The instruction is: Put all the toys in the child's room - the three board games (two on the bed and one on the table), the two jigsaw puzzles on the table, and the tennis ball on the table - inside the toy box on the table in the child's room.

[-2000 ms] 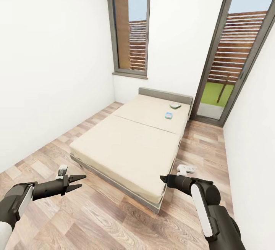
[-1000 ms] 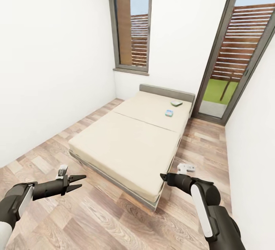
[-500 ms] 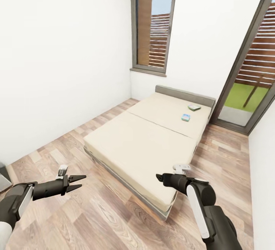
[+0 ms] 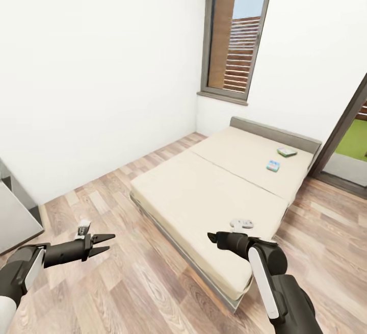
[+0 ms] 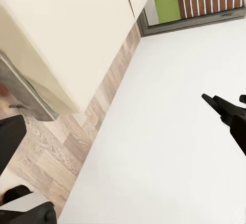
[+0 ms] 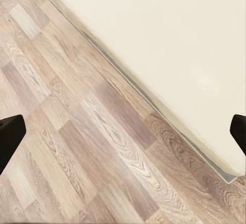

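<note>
View swung leftward since earlier, bed (image 4: 214, 196) now at centre right, two board games (image 4: 273, 165) near its headboard at right, grey table (image 4: 15, 216) edge entering lower left, open wood floor (image 4: 102, 206) between, left gripper (image 4: 104, 240) spread empty, right gripper (image 4: 211, 237) empty, opening unclear.

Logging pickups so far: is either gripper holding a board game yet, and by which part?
No, both are empty. The left gripper and right gripper are open; both board games lie on the bed.

Bare floor (image 4: 127, 283) lies open between the wall (image 4: 92, 69) and the bed (image 4: 204, 196). The bed's near corner juts under the right pincer (image 4: 210, 237). A grey bench (image 4: 15, 216) edge stands beside the left arm.
</note>
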